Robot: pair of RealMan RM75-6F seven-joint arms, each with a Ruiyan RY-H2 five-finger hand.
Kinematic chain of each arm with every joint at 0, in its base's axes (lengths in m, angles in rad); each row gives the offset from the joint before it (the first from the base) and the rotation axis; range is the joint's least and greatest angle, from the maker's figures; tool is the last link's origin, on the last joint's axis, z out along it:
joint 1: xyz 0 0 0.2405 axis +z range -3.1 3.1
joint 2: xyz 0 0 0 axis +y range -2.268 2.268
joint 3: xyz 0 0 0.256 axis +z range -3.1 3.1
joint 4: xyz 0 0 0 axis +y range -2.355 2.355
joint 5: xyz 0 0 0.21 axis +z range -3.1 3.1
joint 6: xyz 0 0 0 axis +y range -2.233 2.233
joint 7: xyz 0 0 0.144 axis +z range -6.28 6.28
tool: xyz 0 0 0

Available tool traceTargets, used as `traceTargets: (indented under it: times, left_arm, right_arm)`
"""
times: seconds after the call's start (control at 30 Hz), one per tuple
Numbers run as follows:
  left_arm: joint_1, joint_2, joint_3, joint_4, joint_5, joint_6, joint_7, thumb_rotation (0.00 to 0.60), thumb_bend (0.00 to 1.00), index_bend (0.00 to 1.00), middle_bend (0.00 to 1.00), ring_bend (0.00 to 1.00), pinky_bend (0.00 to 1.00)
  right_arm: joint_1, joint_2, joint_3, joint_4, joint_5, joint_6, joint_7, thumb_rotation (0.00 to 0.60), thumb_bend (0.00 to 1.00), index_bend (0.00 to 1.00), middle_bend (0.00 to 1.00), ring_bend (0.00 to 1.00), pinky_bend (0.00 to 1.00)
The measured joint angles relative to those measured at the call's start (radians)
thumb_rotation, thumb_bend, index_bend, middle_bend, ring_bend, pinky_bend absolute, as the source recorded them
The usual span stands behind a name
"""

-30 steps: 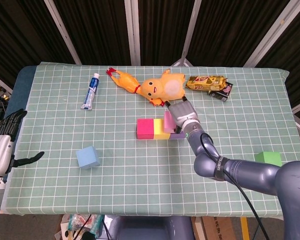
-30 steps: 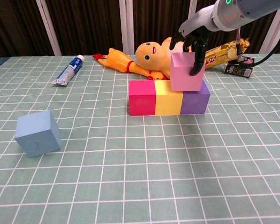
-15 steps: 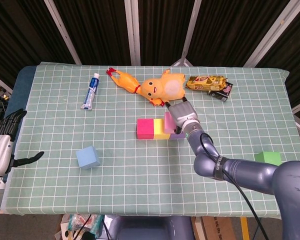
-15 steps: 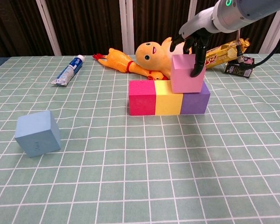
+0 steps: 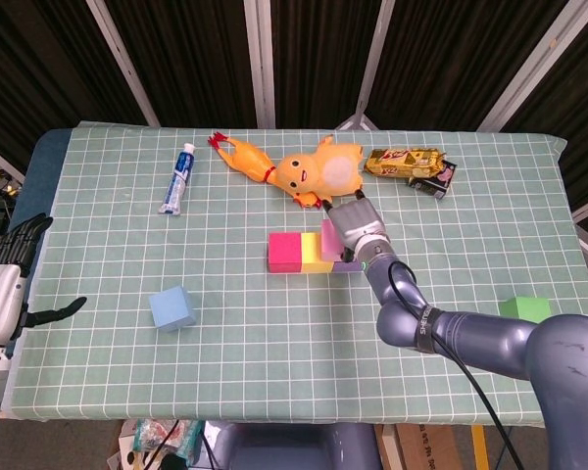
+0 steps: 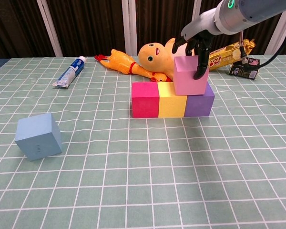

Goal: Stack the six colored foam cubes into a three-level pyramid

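Left hand [image 5: 5, 279] sits off the table's [image 5: 274, 362] nine o'clock edge, fingers apart, holding nothing. Light blue cube [image 6: 38, 136] lies alone at the table's eight o'clock. Centre: magenta cube [image 6: 145, 99], yellow cube [image 6: 171, 100] and purple cube [image 6: 199, 99] touch in one row. Pink cube [image 6: 190, 75] rests atop, straddling the yellow-purple seam. Right hand [image 6: 196, 44] grips the pink cube from above, fingers on its front and rear faces. Green cube [image 5: 526, 310] lies well apart at four o'clock.
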Motion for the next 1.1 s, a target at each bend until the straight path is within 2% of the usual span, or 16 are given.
traceTargets:
  times: [1.1]
  left_arm:
    - [0.001,0.0,0.001,-0.001,0.003,0.002,0.001,0.6,0.11,0.0,0.02,0.0,0.02]
  right_arm:
    - [0.024,0.007,-0.033,0.001,-0.04,-0.016,-0.003,0.6,0.27,0.0,0.38,0.29,0.0]
